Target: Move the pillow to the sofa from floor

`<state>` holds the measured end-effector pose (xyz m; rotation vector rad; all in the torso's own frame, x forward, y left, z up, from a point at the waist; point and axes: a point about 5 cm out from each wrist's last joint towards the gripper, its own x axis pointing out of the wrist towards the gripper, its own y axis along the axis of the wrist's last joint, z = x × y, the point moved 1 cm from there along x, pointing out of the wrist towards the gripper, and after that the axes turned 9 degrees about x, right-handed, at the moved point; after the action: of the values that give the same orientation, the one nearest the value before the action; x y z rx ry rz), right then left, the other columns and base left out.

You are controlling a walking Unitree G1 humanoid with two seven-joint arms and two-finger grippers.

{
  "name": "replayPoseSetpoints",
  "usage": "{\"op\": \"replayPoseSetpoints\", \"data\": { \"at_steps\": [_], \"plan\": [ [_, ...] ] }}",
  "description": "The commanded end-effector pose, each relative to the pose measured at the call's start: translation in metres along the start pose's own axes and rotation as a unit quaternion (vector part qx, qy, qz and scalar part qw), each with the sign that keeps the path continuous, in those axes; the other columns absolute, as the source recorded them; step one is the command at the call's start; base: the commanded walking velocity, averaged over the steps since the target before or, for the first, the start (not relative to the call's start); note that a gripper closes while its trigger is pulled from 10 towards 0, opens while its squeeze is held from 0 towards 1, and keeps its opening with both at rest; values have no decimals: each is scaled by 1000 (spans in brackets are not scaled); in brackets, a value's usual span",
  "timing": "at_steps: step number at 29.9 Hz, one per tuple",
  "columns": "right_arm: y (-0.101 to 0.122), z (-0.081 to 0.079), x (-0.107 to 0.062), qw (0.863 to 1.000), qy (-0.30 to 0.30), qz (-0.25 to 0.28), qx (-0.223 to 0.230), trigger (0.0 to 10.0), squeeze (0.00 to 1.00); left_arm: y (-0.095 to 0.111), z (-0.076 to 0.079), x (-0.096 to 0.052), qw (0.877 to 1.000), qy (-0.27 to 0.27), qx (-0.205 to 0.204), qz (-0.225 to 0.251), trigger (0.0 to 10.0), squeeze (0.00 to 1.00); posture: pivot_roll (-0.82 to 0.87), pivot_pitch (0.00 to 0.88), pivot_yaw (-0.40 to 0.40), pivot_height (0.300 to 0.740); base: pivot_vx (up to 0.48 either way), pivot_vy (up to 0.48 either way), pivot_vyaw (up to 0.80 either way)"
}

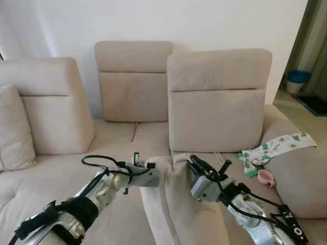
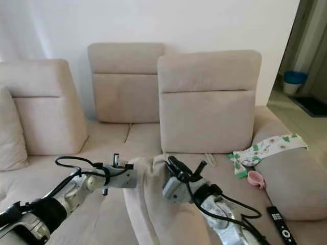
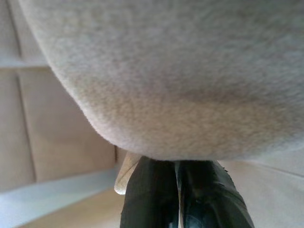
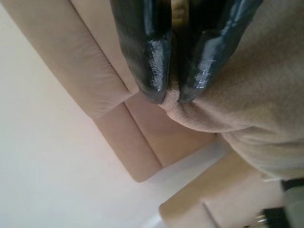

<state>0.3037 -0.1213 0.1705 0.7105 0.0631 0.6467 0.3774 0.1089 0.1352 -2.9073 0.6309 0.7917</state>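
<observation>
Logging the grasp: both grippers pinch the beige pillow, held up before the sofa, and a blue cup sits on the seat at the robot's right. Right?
Not quite: the cup is pink, not blue, as the left eye view shows. Both the left gripper and right gripper do pinch the beige pillow, held up before the sofa.

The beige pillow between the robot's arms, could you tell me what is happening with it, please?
The robot is holding the beige pillow up in front of the sofa with both arms. The left gripper pinches its top edge on one side, and the right gripper has its fingers closed on the fabric on the other side. The pillow hangs over the front of the seat, not yet laid down. A patterned cloth, a pink cup and a remote control lie on the seat at the robot's right.
</observation>
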Motion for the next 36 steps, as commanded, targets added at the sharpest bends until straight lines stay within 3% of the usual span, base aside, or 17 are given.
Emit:
{"op": "replayPoseSetpoints", "data": {
  "at_steps": [1, 3, 4, 5, 9, 11, 14, 18, 27, 33, 36],
  "plan": [
    [15, 24, 12, 998, -48, 32, 8, 10000, 0, 3, -9, 0, 1000, 25, -5, 5, 10000, 0, -16, 0, 60, 733, 0, 0, 0],
    [14, 33, 16, 998, -65, 25, 9, 10000, 0, 2, -16, 0, 999, 43, -10, 1, 10000, 0, -15, 0, 59, 733, 0, 0, 0],
    [12, 45, 20, 996, -84, 17, 9, 10000, 0, 2, -31, -2, 997, 78, -18, 0, 10000, 0, -14, 0, 58, 733, 0, 0, 0],
    [12, 48, 21, 996, -89, 16, 10, 10000, 0, 2, -36, -2, 996, 90, -21, 0, 10000, 0, -13, 0, 57, 733, 0, 0, 0],
    [12, 52, 22, 995, -93, 13, 9, 10000, 0, 3, -42, -3, 994, 105, -24, -1, 10000, 0, -13, 0, 57, 733, 0, 0, 0],
    [12, 66, 26, 993, -114, 9, 4, 10000, 0, 10, -60, -4, 990, 137, -30, 7, 10000, 0, -13, 0, 54, 733, 0, 0, 0],
    [12, 74, 29, 992, -126, 6, 2, 10000, 0, 16, -68, -4, 988, 150, -32, 15, 10000, 0, -14, 0, 54, 733, 0, 0, 0],
    [8, 78, 28, 991, -133, -9, 1, 10000, 0, 24, -70, -3, 986, 160, -33, 26, 10000, 0, -17, 0, 58, 733, 0, 0, 0],
    [-17, 83, 18, 983, -165, -78, -11, 10000, 0, 43, -91, 1, 973, 223, -52, 38, 10000, 0, -27, 0, 70, 733, 0, 0, 0],
    [-21, 80, 16, 981, -172, -87, -12, 10000, 0, 46, -99, 0, 966, 249, -61, 39, 10000, 0, -28, 0, 72, 733, 0, 0, 0],
    [-23, 84, 16, 977, -191, -91, -17, 10000, 0, 48, -111, -4, 956, 282, -66, 40, 10000, 0, -28, 0, 72, 733, 0, 0, 0]
  ]
}}
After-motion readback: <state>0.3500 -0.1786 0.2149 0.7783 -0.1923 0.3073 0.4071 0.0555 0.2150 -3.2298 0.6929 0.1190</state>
